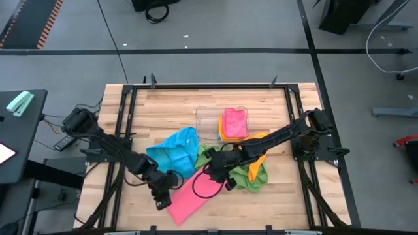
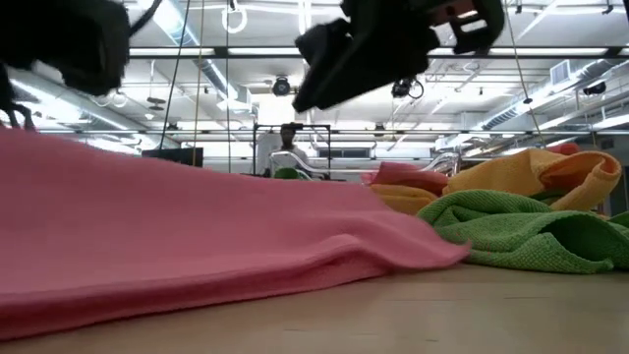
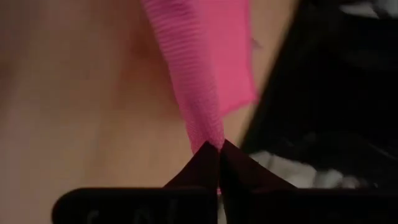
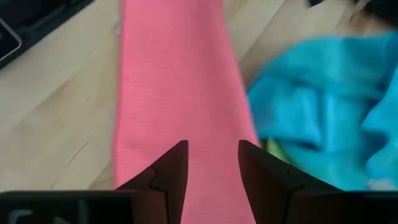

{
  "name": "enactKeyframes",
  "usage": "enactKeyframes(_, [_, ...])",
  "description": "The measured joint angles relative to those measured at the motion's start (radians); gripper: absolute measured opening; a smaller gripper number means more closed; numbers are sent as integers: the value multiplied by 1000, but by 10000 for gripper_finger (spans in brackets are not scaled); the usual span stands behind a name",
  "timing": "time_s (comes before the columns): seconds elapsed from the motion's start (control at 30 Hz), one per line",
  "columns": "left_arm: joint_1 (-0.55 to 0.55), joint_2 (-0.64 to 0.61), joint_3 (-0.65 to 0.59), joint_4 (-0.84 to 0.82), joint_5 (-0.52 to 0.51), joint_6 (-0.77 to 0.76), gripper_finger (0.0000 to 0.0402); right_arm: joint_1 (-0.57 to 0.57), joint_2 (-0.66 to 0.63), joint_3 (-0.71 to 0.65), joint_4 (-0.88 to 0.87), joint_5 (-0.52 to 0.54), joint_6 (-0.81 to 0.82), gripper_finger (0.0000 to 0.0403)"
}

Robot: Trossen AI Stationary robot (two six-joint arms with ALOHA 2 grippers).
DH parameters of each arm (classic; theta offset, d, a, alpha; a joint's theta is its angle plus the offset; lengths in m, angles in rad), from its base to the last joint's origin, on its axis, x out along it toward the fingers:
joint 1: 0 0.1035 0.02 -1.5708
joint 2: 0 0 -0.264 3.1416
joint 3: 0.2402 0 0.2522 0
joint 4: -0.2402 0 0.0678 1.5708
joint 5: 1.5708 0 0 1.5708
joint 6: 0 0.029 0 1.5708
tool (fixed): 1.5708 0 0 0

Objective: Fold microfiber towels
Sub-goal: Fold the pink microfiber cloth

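Straight down from overhead, far enough back to take in the whole desk point(image 1: 130, 111) and a strip of floor around it. Down at desk level next, facing across into the room, pressed right up against the pink towel point(image 2: 177, 236). From the left wrist, jammed in close on that same pink towel point(image 3: 211, 68) at the left hand point(image 3: 219, 149). From the right wrist, looking past the right hand point(image 4: 212, 155) along the pink towel point(image 4: 174, 87) again, shared by all four views.

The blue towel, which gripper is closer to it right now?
Right. The left gripper sits farther off, below the blue towel, shut on the pink towel. The right gripper hovers just beside the blue towel.
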Motion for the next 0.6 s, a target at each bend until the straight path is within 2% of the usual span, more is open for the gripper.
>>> enactKeyframes(0.13, [-17,0,66,-85,22,1,26,-28,0,0,63,-41,3,148])
enactKeyframes(0.27, [-41,-9,144,-238,11,41,9,-47,0,0,100,-99,10,148])
enactKeyframes(0.37, [-52,-8,182,-341,-15,50,11,-36,0,0,115,-124,17,148])
enactKeyframes(0.5, [-61,-8,193,-372,-26,37,27,-9,41,0,162,-134,21,148])
enactKeyframes(0.6, [-63,-8,193,-388,-26,20,19,12,89,-1,227,-124,25,148])
